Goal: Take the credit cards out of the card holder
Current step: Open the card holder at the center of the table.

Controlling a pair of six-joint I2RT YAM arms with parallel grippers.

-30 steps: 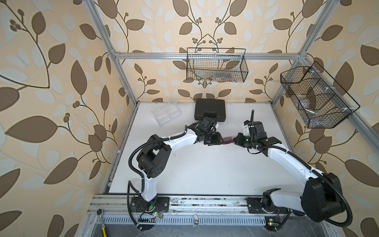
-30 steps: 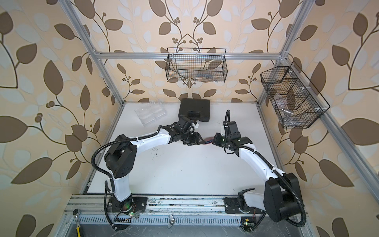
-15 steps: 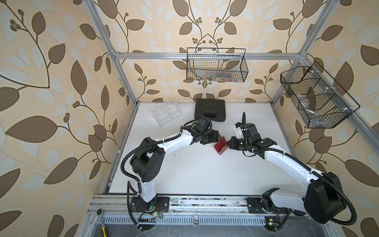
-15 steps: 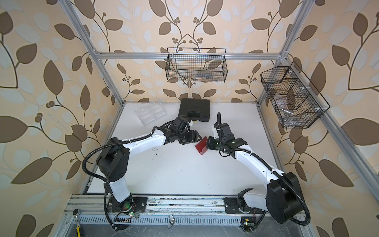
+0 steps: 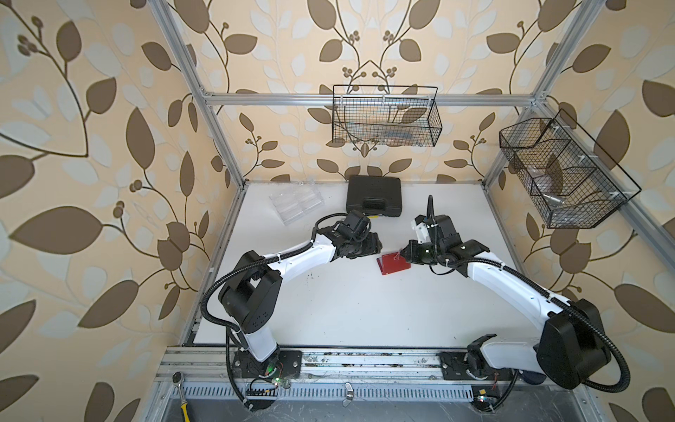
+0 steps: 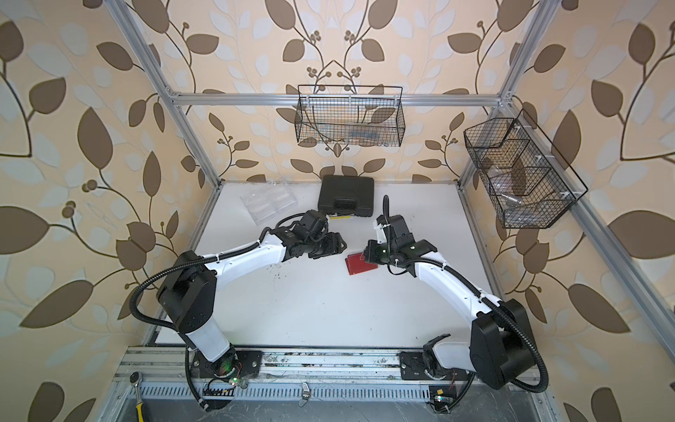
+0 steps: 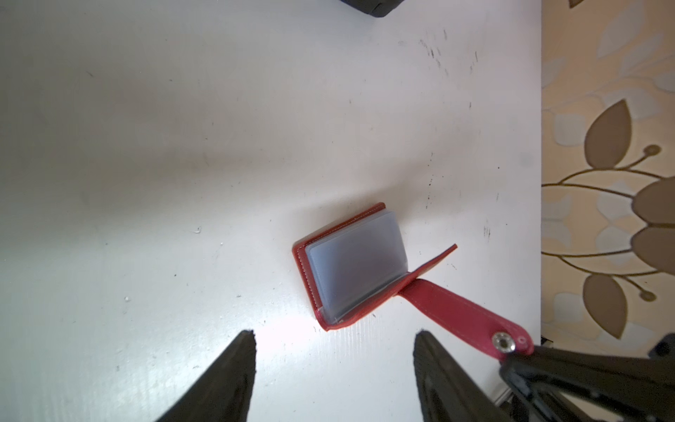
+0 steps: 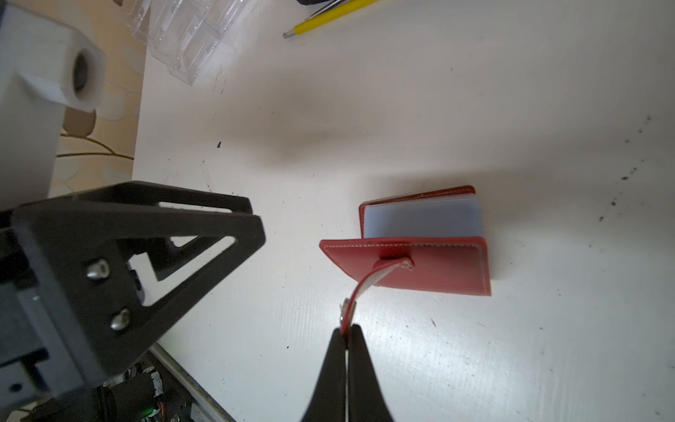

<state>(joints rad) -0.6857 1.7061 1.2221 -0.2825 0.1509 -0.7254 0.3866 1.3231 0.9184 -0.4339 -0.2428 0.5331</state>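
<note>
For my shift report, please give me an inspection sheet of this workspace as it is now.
Surface: white table, dark specks.
Job's things: red card holder lies open, one cover raised by its strap; no credit cards seen.
Clutter: black case, clear tray, yellow pen at the far side.
Grippers: left gripper open, empty; right gripper shut on the strap.
Cables: black hoses along both arms, clear of the card holder.
Surroundings: wire basket on back wall, second basket at the side; ratchet by front rail.
</note>
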